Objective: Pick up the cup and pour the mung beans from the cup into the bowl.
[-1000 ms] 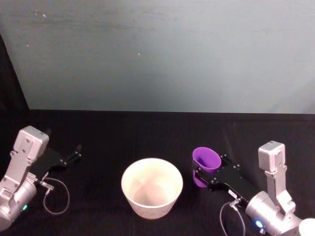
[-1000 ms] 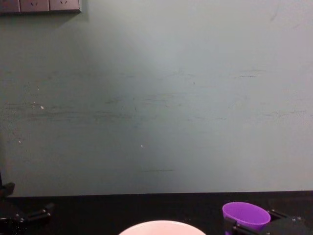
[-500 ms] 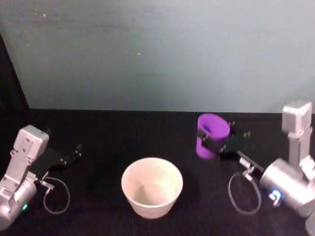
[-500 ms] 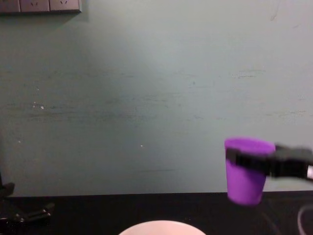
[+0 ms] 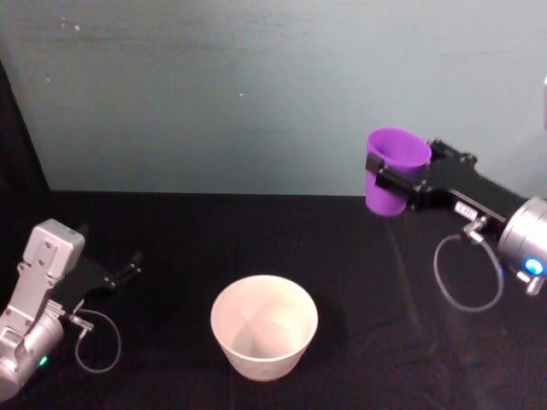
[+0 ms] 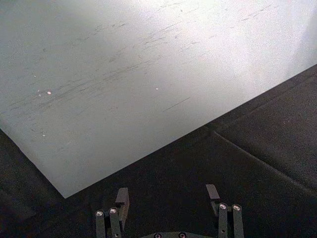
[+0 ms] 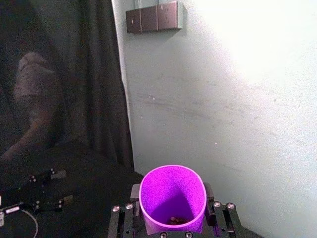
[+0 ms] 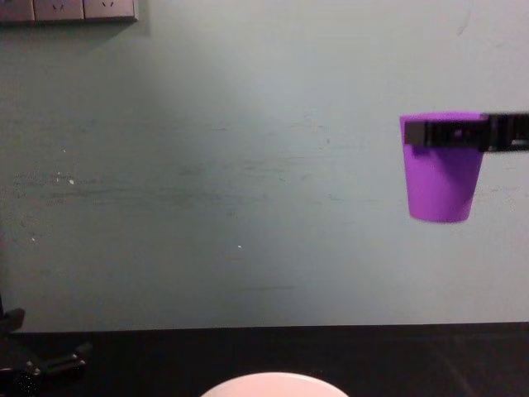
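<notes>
- Black cloth (image 5: pixel 256 231) is covering the table in the head view, under a pale green wall (image 5: pixel 256 85). The bowl (image 5: pixel 256 363) is sitting near the front. The right gripper (image 5: pixel 398 183) is clamping the cup (image 5: pixel 383 202) upright, high above the cloth and to the right of the bowl.
- The left gripper (image 5: pixel 132 266) is resting low at the left, well apart from the bowl.
- From the left wrist, its fingers (image 6: pixel 122 197) are standing spread with nothing between them.
- From the right wrist, the mung beans (image 7: pixel 176 219) are lying at the bottom of the cup (image 7: pixel 172 191), with a finger pressing on each side of it.
- From the chest, the cup (image 8: pixel 442 182) is hanging level before the wall, gripped just under its rim. The bowl's rim (image 8: pixel 264 380) is peeking in at the bottom edge.
</notes>
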You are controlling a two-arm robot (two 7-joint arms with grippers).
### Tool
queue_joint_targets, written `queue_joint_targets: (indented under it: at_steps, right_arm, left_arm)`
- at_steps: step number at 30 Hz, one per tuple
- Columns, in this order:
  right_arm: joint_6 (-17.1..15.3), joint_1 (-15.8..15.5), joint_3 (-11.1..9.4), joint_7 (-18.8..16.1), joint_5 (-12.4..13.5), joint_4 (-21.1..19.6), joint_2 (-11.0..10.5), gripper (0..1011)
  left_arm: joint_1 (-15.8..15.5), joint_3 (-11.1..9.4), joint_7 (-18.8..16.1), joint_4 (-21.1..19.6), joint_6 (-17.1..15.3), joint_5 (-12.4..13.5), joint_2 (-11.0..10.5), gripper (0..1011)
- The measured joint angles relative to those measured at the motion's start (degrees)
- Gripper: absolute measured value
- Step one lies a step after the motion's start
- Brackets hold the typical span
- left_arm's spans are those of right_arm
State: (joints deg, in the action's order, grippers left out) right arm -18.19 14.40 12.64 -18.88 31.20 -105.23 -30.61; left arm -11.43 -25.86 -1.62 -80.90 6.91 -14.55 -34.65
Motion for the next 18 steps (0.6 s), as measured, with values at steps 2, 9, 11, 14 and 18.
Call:
queue_joint_targets:
  at_steps: [2, 9, 11, 14, 18]
  right_arm:
    - [-0.4, 0.2, -0.2, 0.3, 0.3, -0.7, -0.4, 724]
    - [-1.4, 0.5, -0.8, 1.3, 0.9, -2.7, -1.5, 724]
    - [-1.4, 0.5, -0.8, 1.3, 0.9, -2.6, -1.5, 724]
    - [-1.4, 0.5, -0.8, 1.3, 0.9, -2.5, -1.4, 724]
    - [-1.4, 0.5, -0.8, 1.2, 0.9, -2.4, -1.4, 726]
  left_arm:
    - [0.0, 0.0, 0.0, 0.0, 0.0, 0.0, 0.0, 1003]
    - [0.0, 0.0, 0.0, 0.0, 0.0, 0.0, 0.0, 1003]
    - [0.0, 0.0, 0.0, 0.0, 0.0, 0.0, 0.0, 1003]
    - [0.0, 0.0, 0.0, 0.0, 0.0, 0.0, 0.0, 1004]
    - [0.0, 0.0, 0.0, 0.0, 0.0, 0.0, 0.0, 1003]
